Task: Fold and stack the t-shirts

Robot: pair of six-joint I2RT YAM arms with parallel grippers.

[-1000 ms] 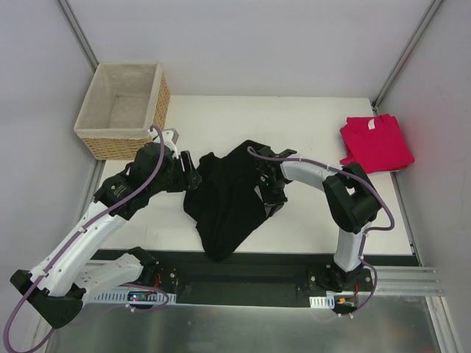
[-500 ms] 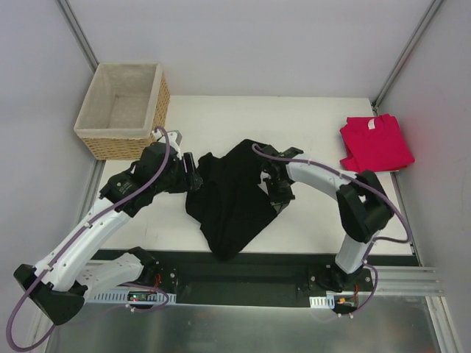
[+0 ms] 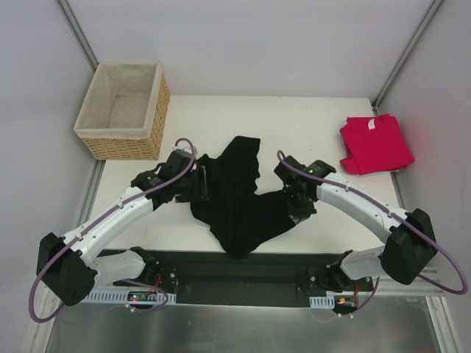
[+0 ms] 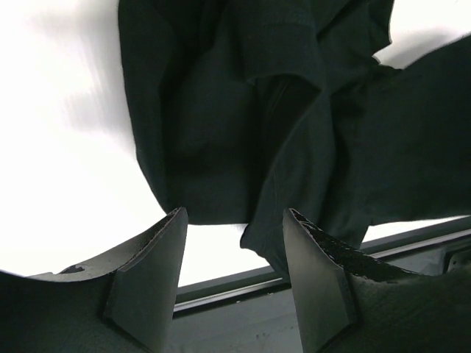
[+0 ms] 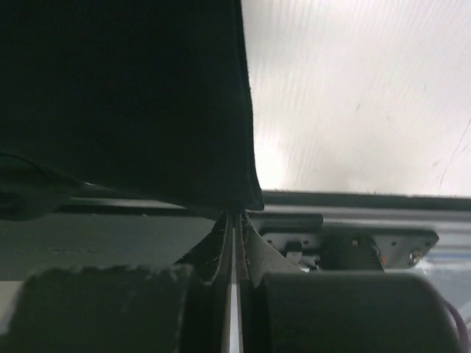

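The black t-shirt [image 3: 235, 195] lies crumpled at the middle of the white table, and its lower end hangs over the front edge. My right gripper [image 3: 296, 204] is at the shirt's right side. In the right wrist view that gripper [image 5: 235, 215] is shut on a corner of the black cloth [image 5: 125, 95]. My left gripper [image 3: 201, 184] sits at the shirt's left edge. It stands open [image 4: 234, 217], and a fold of the black shirt [image 4: 243, 110] hangs just ahead of its fingers, ungripped. The pinkish-red t-shirt [image 3: 375, 143] lies folded at the table's far right.
A wicker basket [image 3: 121, 110] with pale lining stands at the back left corner. The table's front edge, with a dark rail [image 3: 243, 268] below it, runs just under the shirt. Walls close in on both sides.
The right gripper has shut on the black shirt and pulled its right side rightwards and nearer. The left gripper has shifted slightly right and nearer, still open.
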